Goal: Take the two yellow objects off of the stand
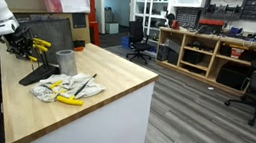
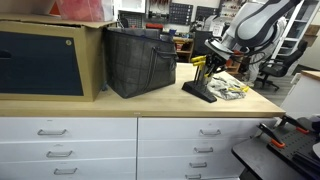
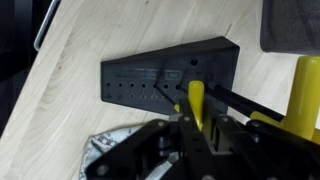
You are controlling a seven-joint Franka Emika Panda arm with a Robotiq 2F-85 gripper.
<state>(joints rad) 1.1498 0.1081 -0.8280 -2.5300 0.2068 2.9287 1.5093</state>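
The dark stand (image 3: pixel 150 75) is a slanted panel with rows of holes, standing on the wooden table; it shows in both exterior views (image 2: pixel 203 88) (image 1: pixel 34 76). My gripper (image 3: pixel 196 128) is right at the panel's upper part, shut on the yellow handle of a small tool (image 3: pixel 196 100). A second yellow handle (image 3: pixel 306 90) is at the right edge of the wrist view, with dark tips running between the two. In both exterior views the yellow tools (image 2: pixel 198 62) (image 1: pixel 39 43) sit at the top of the stand beside the gripper (image 2: pixel 213 60). I cannot tell whether the held tool still rests on the stand.
A grey metal cup (image 1: pixel 65 60) stands by the stand. A white cloth (image 1: pixel 69 86) with longer yellow-handled tools lies towards the table edge. A dark checked bag (image 2: pixel 140 60) and a big box (image 2: pixel 50 55) stand along the counter.
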